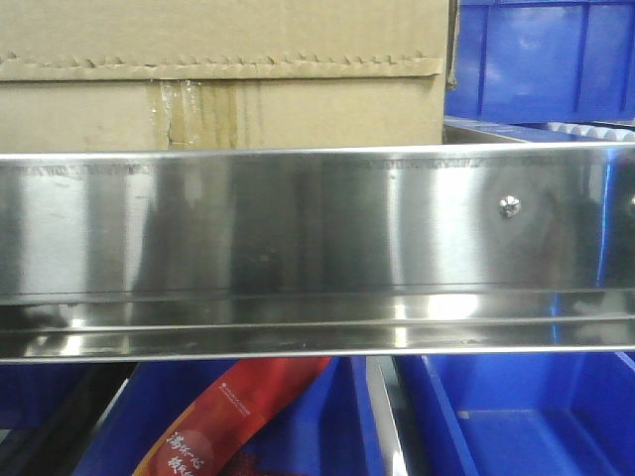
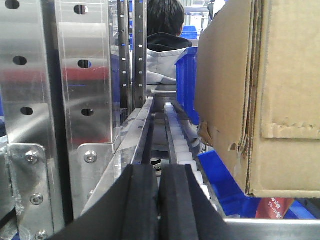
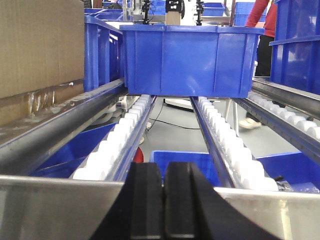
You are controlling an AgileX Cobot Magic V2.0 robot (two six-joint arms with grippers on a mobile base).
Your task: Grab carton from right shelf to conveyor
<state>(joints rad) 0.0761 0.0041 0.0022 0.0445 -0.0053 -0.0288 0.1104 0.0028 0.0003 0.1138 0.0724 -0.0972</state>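
The brown carton [image 1: 218, 74] stands on the right shelf behind its shiny steel front rail [image 1: 298, 248]; tape runs down its centre seam. In the left wrist view the carton [image 2: 250, 90] fills the right side, and my left gripper [image 2: 160, 172] sits shut and empty to its left, apart from it, over the roller track. In the right wrist view the carton [image 3: 40, 50] is at the far left; my right gripper [image 3: 163, 170] is shut and empty at the rail [image 3: 60, 210], to the carton's right. The conveyor is out of view.
A blue bin [image 3: 192, 60] rests on the white roller tracks [image 3: 122, 135] ahead of the right gripper. More blue bins [image 1: 541, 59] stand right of the carton and on the level below [image 1: 516, 416]. A perforated steel upright [image 2: 75, 100] stands left. People stand behind the rack [image 2: 165, 45].
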